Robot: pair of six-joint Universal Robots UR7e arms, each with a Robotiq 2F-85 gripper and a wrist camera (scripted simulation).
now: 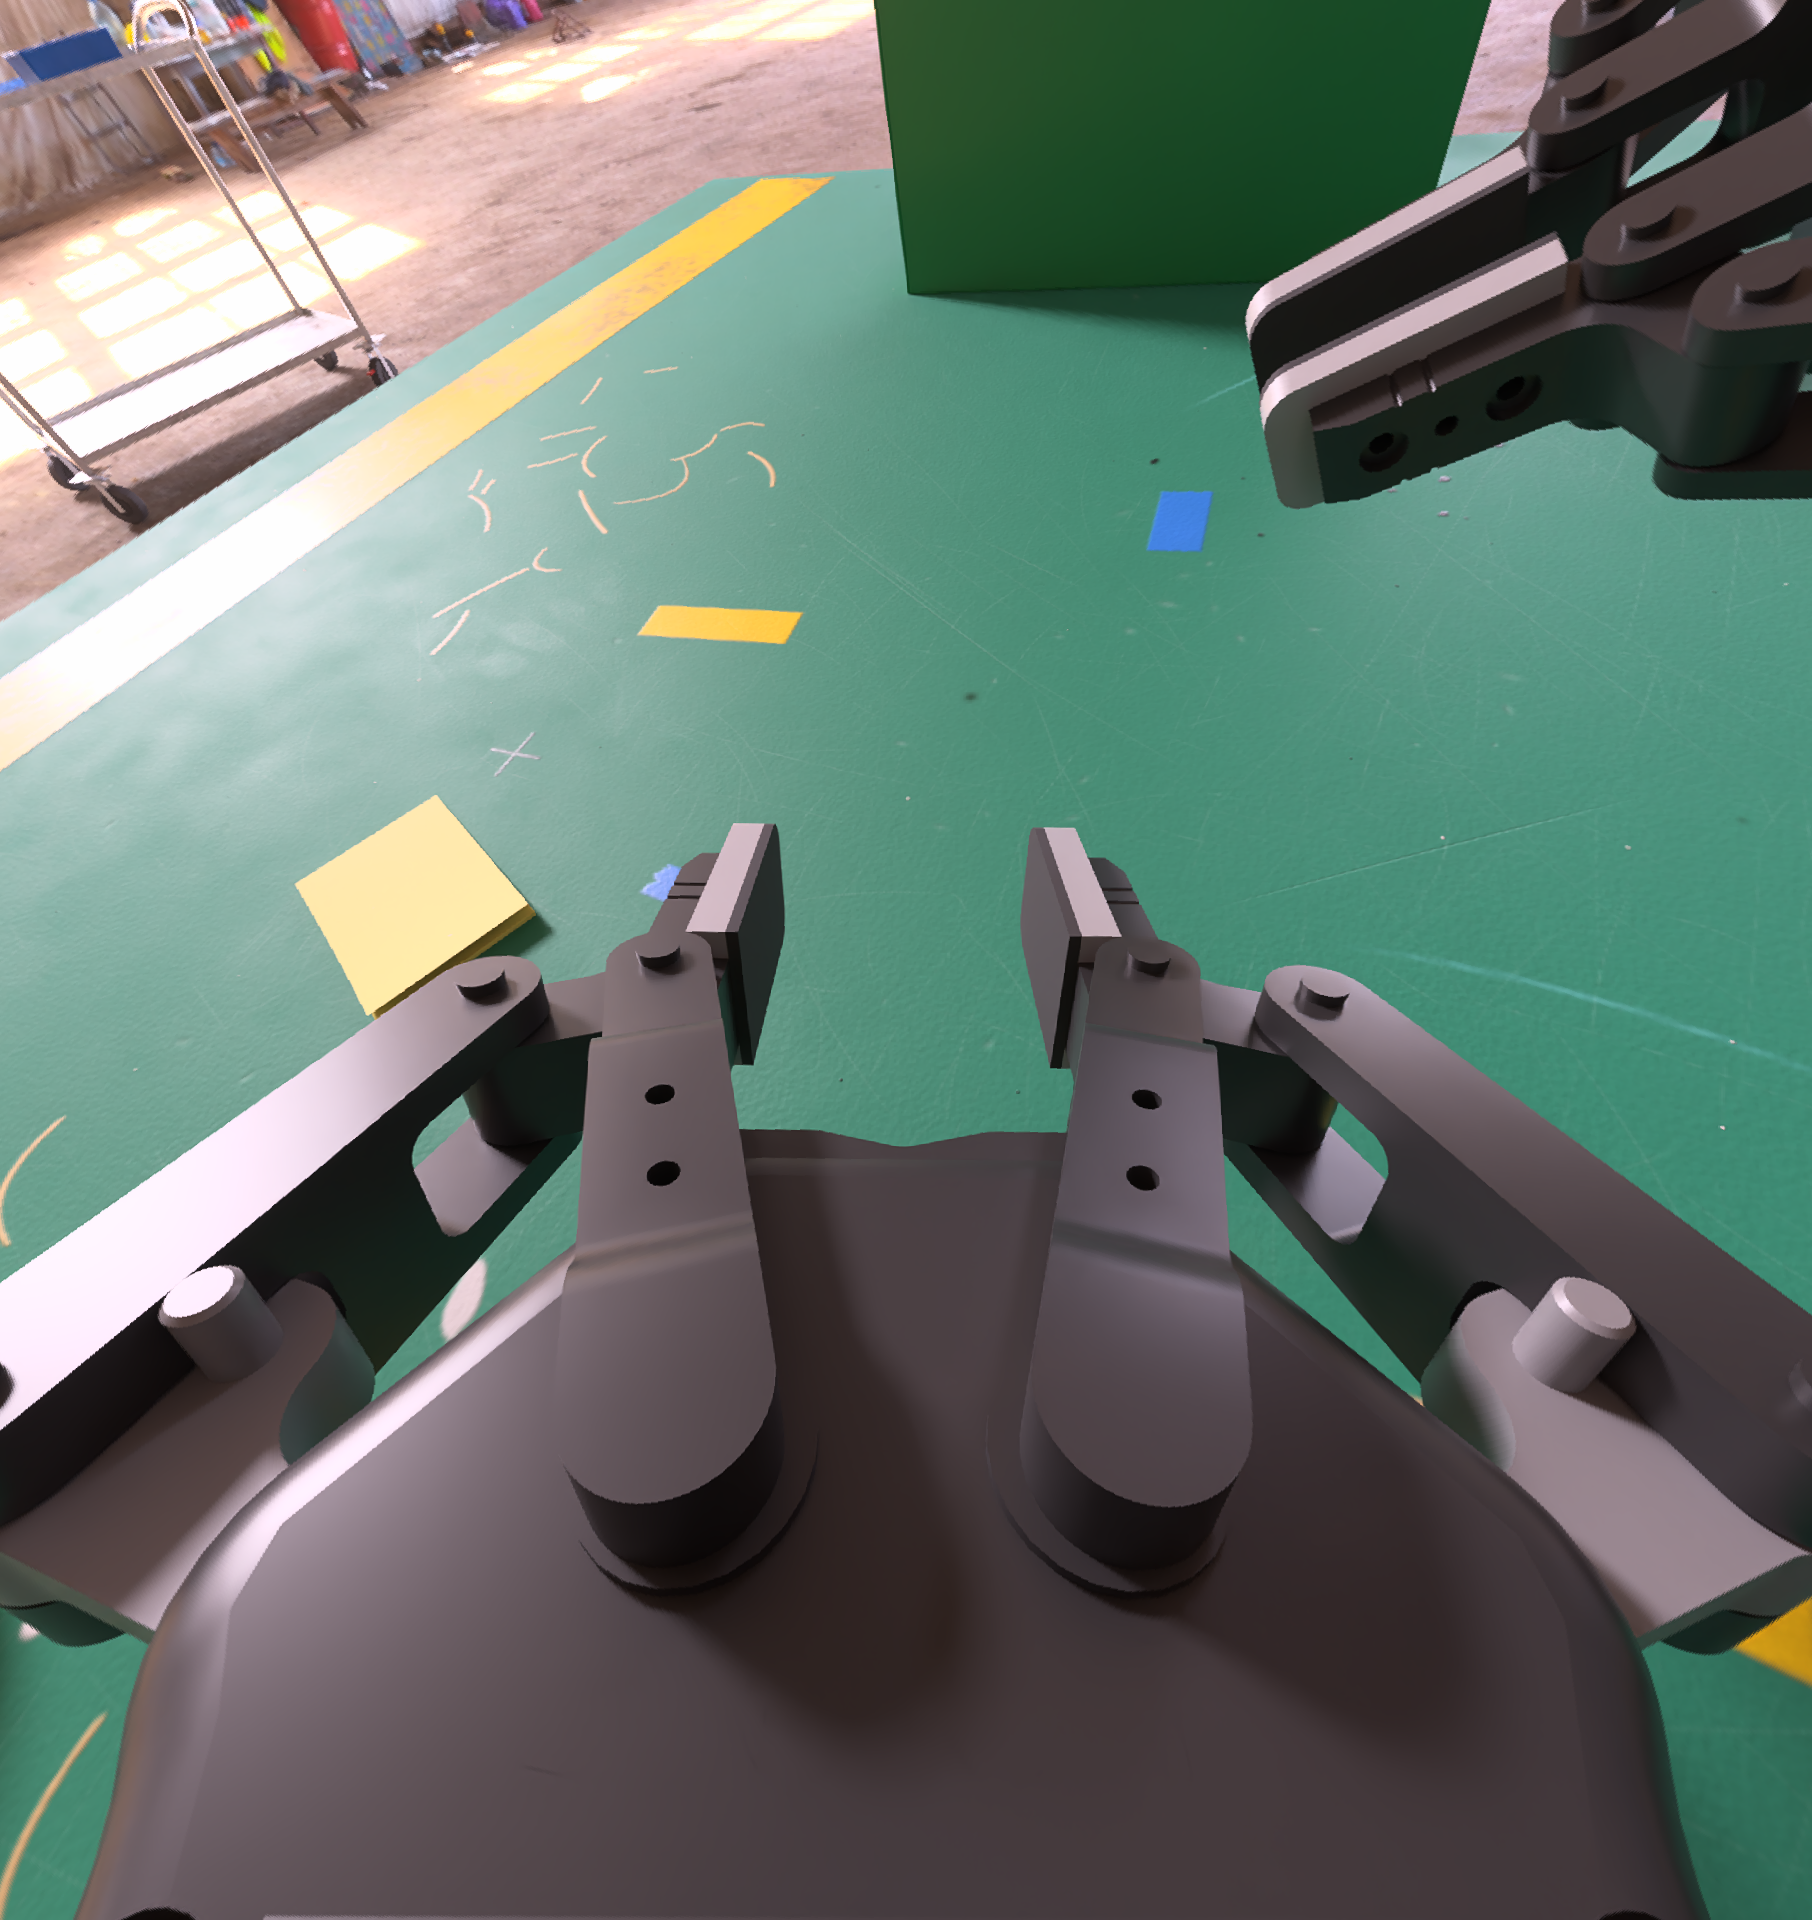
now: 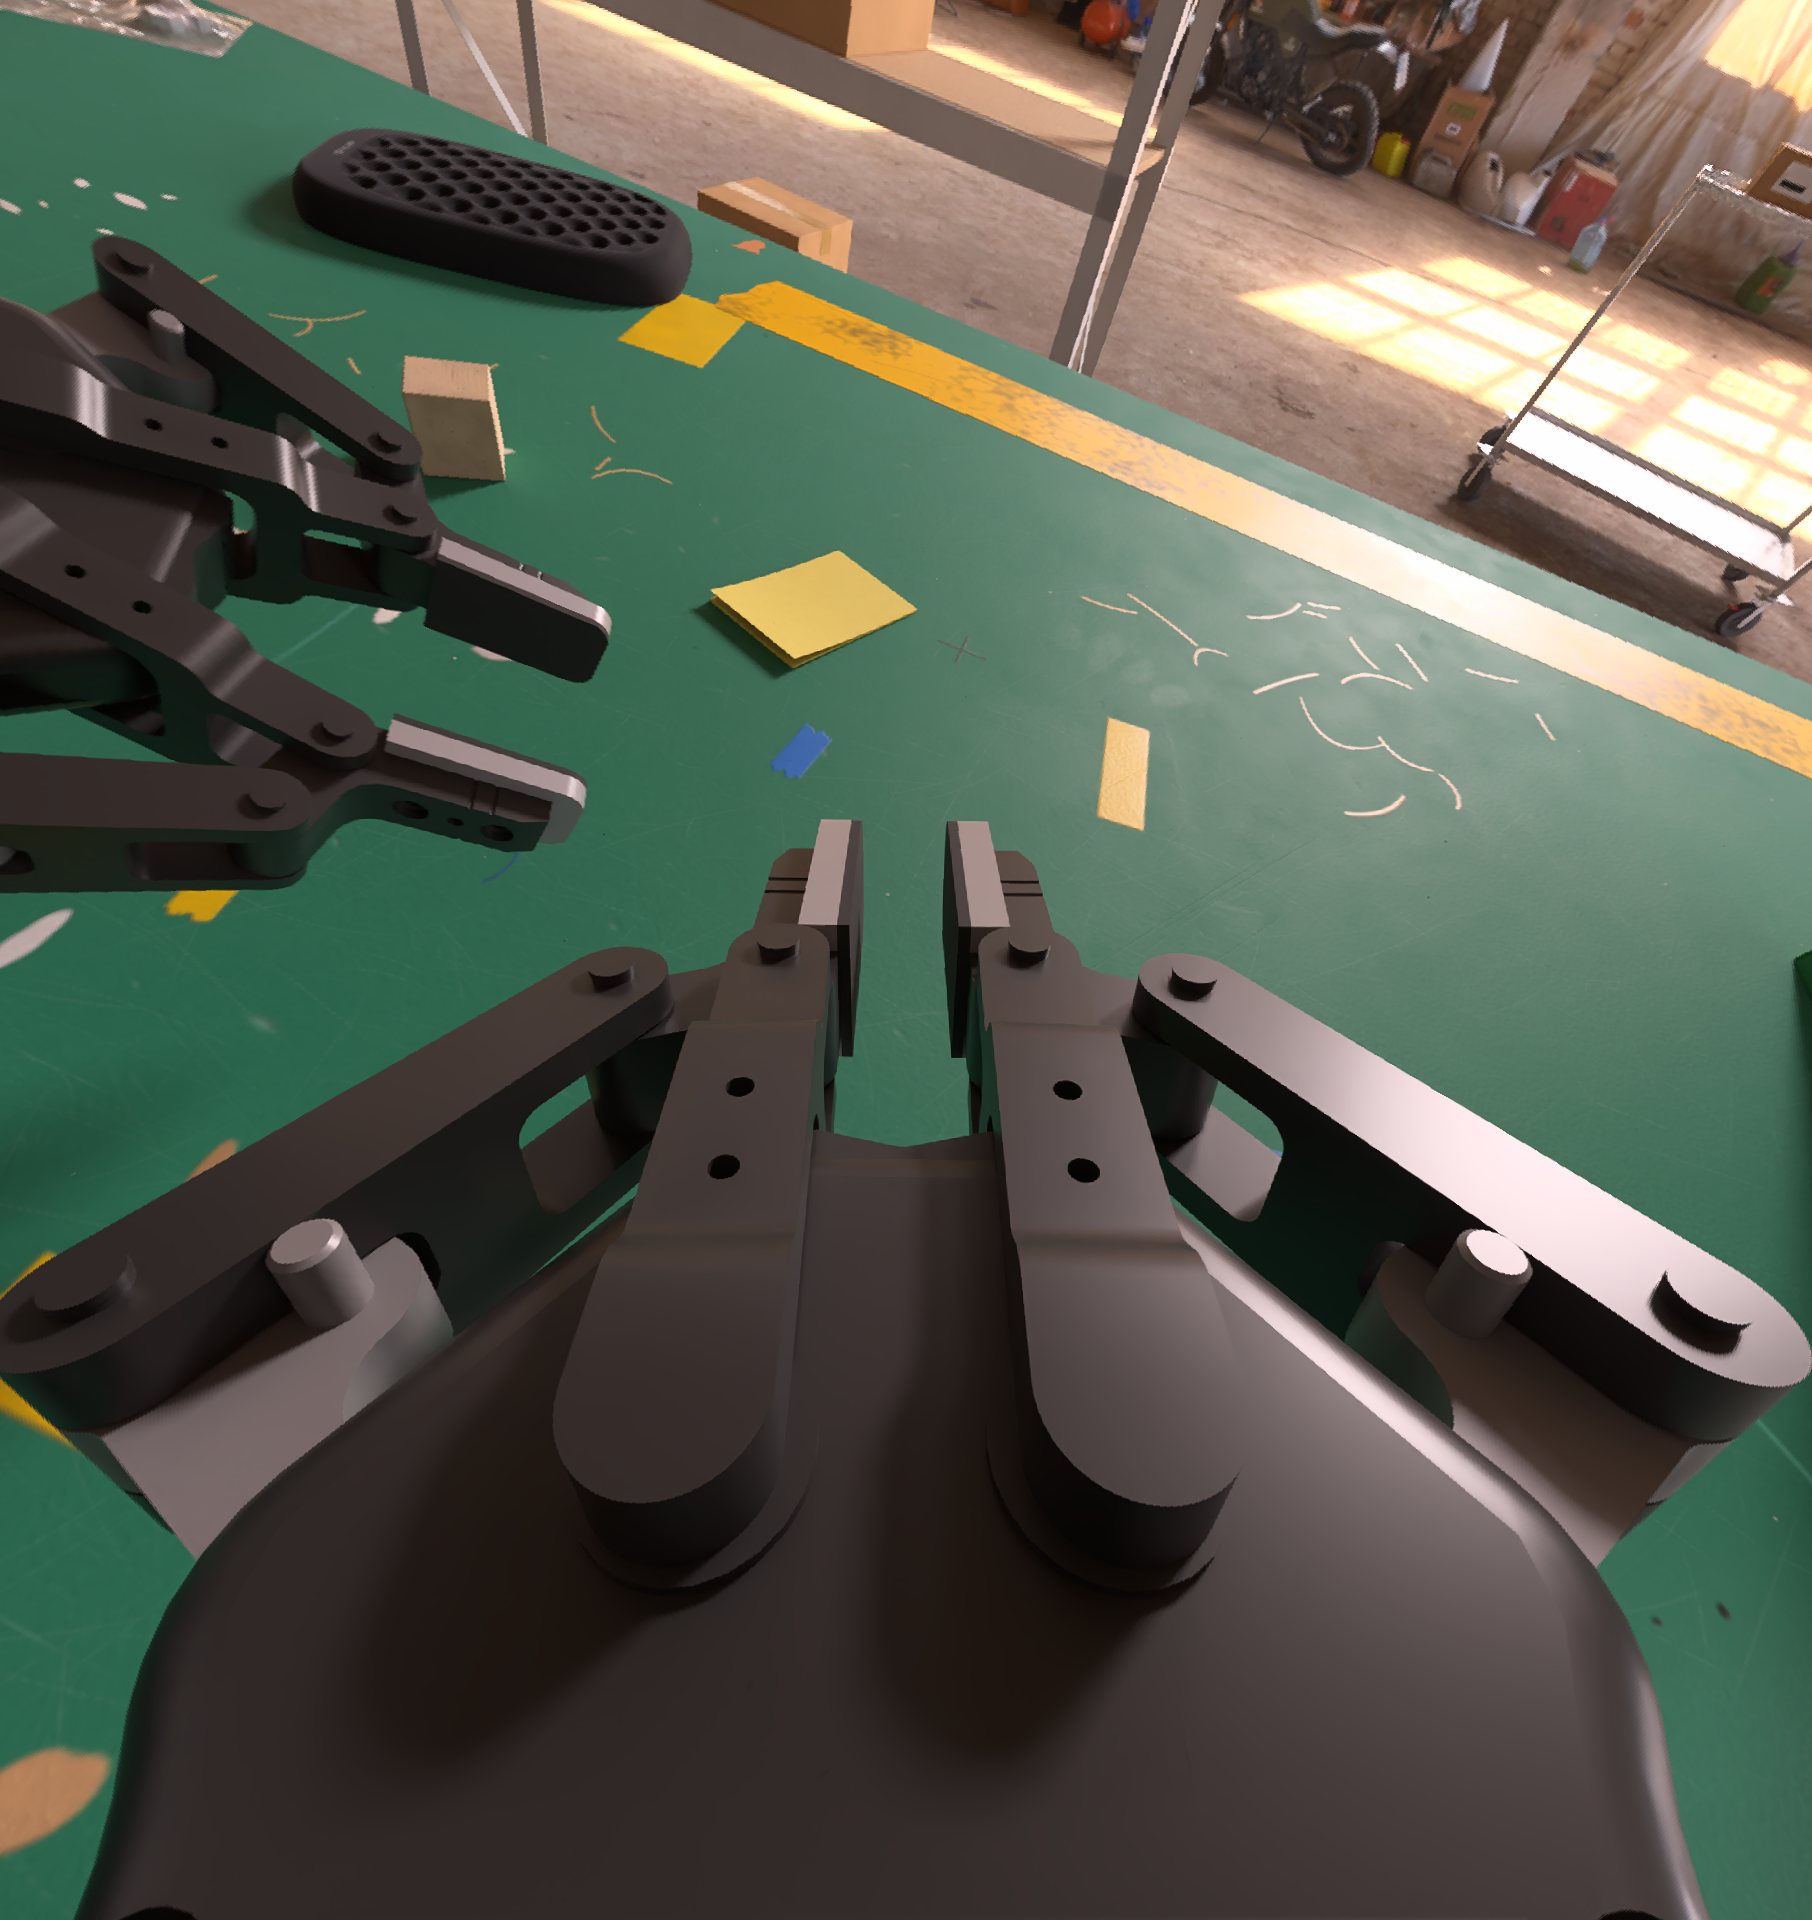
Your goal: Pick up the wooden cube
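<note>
The wooden cube point(image 2: 453, 418) sits untouched on the green surface point(image 2: 985, 540), at about ten o'clock in the right wrist view and just beyond the far side of the left gripper point(image 2: 569, 717); it does not appear in the left wrist view at all. Judged from this, the pick-up has not begun: no grasp, no lift, and both the approach and the closing remain to be done. The left gripper's jaws stand apart with nothing between them and are aimed over bare surface, with a yellow note pad point(image 2: 814, 606) off to their left. The right gripper point(image 2: 903, 904) hovers over bare surface, its jaws drawn to a narrow gap, also empty. A black perforated pad point(image 2: 491, 213) lies farther off at eleven o'clock, a green block point(image 1: 1172, 145) at one o'clock in the left wrist view. Tape scraps and pale chalk-like scrawls point(image 2: 1369, 696) mark the surface; no brand or label is legible.
</note>
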